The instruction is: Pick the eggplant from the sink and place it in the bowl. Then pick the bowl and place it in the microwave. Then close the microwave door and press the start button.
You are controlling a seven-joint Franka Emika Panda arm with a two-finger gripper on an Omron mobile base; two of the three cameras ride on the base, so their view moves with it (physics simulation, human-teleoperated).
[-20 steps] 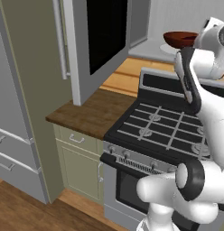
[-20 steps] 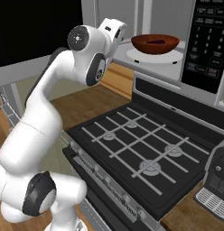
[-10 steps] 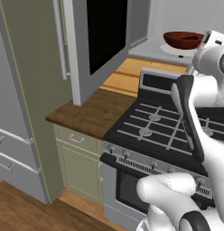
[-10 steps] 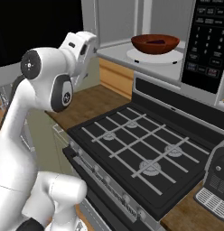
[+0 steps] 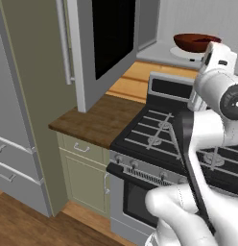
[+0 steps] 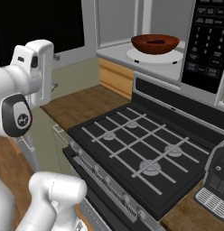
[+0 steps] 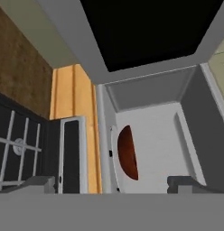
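The bowl [image 6: 155, 43] is sitting on the white turntable plate [image 6: 154, 56] inside the microwave [image 6: 145, 63], so the step in hand, as I judge it, is shutting the microwave door [image 5: 109, 48], which is standing swung wide out at about nine o'clock from the cavity. The gripper [image 7: 111, 182] is hanging free with its jaws spread wide and released, grasping nothing, and looking into the open cavity.

To do this well, I would bring the arm round behind the door's outer face, near the free edge by the long bar handle [image 5: 63, 41], and push it in one steady arc towards three o'clock, keeping the jaws clear of the stove [image 6: 145, 144] below and of the cavity's rim. A push close to the hinge would be demanding more force and could be slipping.

A dark patch is showing inside the bowl in the right base view, likely the eggplant [image 6: 155, 41], though it is too small to be sure. In the hand view the bowl is appearing only as a reddish sliver. The start button is somewhere on the keypad [image 6: 206, 40], but I cannot pick it out.
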